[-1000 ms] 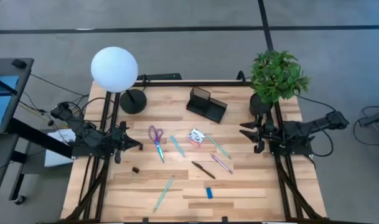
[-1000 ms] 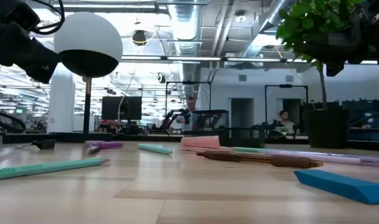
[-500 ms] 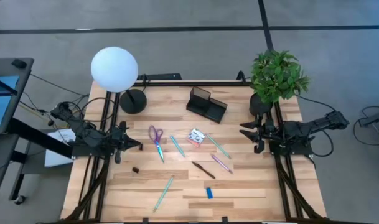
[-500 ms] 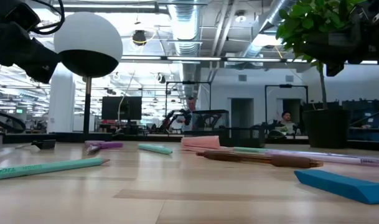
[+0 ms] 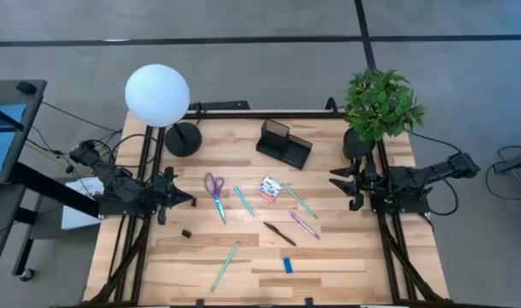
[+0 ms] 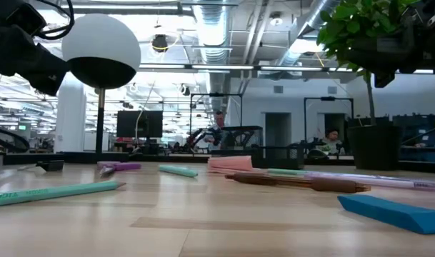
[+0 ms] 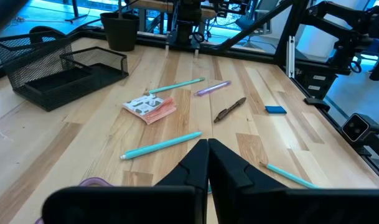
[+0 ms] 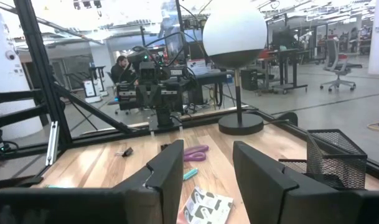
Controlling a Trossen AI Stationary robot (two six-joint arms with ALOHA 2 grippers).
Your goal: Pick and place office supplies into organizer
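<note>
The office supplies lie loose on the wooden table: purple-handled scissors [image 5: 214, 190], teal pens [image 5: 243, 200] [image 5: 301, 201] [image 5: 225, 265], a pink pen [image 5: 304, 225], a dark pen [image 5: 279, 233], a white patterned packet [image 5: 270, 189], a blue block [image 5: 287, 265] and a black piece [image 5: 186, 232]. The black mesh organizer [image 5: 285, 142] stands at the far middle. My left gripper [image 5: 190, 202] hovers shut at the left edge, pointing toward the scissors. My right gripper [image 5: 335, 181] hovers open at the right edge, its fingers [image 8: 173, 168] with nothing between them.
A lamp with a white globe [image 5: 157, 94] and a round black base [image 5: 183, 139] stands at the far left. At the far right corner stands a potted plant [image 5: 380, 107]. Black frame rails run along both table sides. People sit in the room beyond.
</note>
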